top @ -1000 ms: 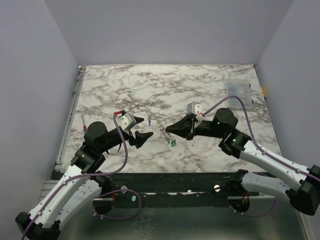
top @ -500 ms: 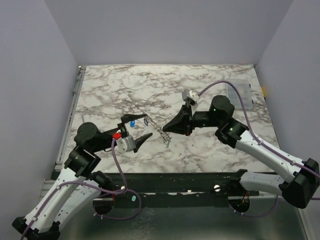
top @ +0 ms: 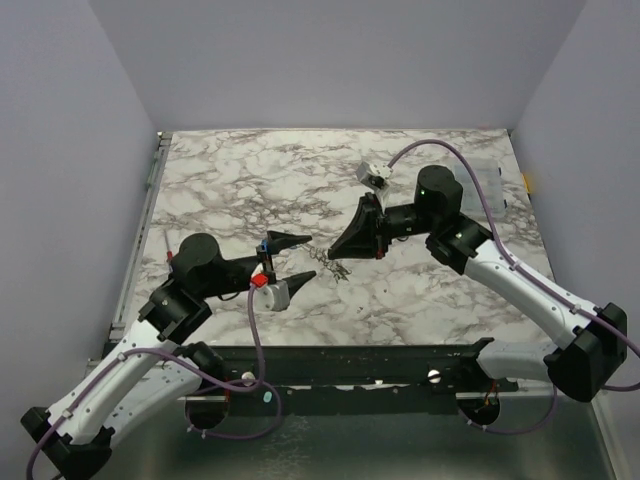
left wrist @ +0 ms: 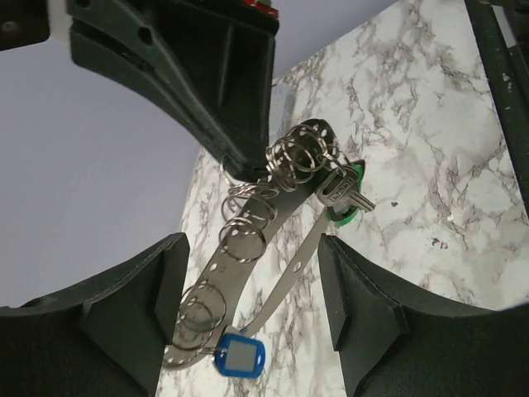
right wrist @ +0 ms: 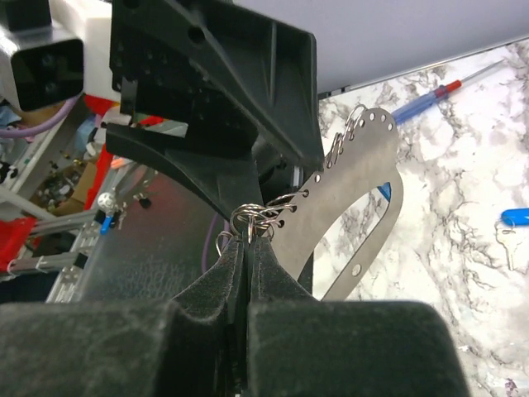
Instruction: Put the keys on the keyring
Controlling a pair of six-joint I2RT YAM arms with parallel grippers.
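Keyring of pale silvery flat metal (right wrist: 364, 161), a long oval loop carrying small wire rings (left wrist: 299, 157), hung in the air between both arms. Nearest, the left gripper (top: 303, 256) had its fingers (left wrist: 124, 322) spread wide on either side of the lower end. A blue key (left wrist: 238, 357) tag and a green-headed key (left wrist: 343, 198) dangled from it. Farther, the right gripper (right wrist: 248, 236) pinched one small ring. It seemed light, stiff and slippery; the flat band looked the safest hold.
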